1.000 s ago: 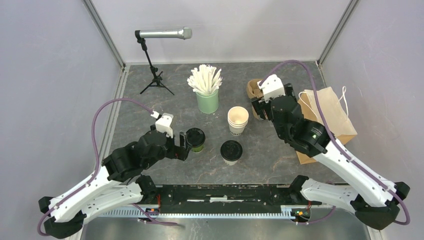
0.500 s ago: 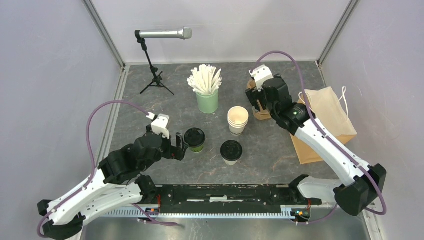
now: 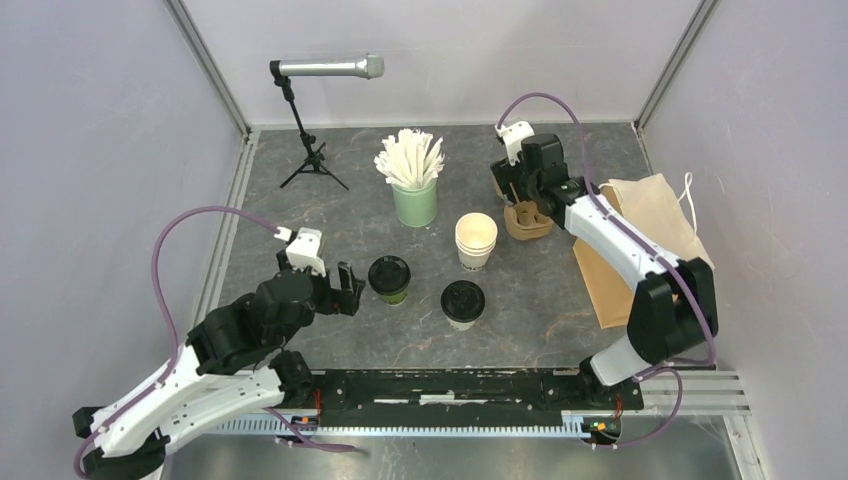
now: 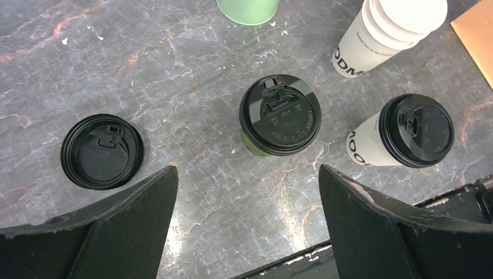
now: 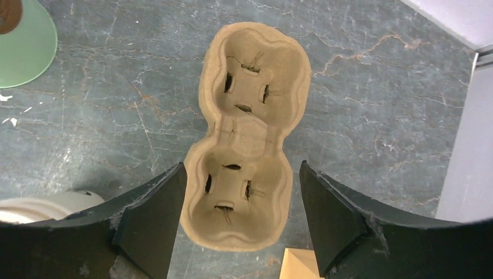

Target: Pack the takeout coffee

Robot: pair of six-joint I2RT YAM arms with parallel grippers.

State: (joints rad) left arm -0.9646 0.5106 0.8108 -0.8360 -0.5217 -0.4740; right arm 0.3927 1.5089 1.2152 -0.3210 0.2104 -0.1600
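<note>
Mid-table stand two lidded cups: green cup [image 3: 389,279] and white cup [image 3: 463,303]. One loose lid [image 4: 102,151] shows only in the left wrist view. Left gripper [image 3: 348,288] gapes beside them; right gripper [image 5: 241,174], fingers spread, straddles one carrier [image 5: 247,116].

Olive-green paper cup with round black plastic lid [image 4: 279,116]: olive wall, matt black top, faint embossed lettering.
White paper cup with round black plastic lid [image 4: 407,133]: dark block print on white.
Loose round black plastic lid [image 4: 102,151]: plain black.
Stack of lidless cream paper cups [image 4: 383,35]: dark print low on the outermost.
Mint-green cup [image 3: 414,203], white sticks [image 3: 408,157].
Tan moulded-pulp two-cup carrier [image 5: 247,133]: even sandy brown, dark slits.
Brown paper bag [image 3: 672,215], white cord handles.
Stone-look tabletop [image 4: 174,75]: dark grey, pale veins, rust streaks.
</note>
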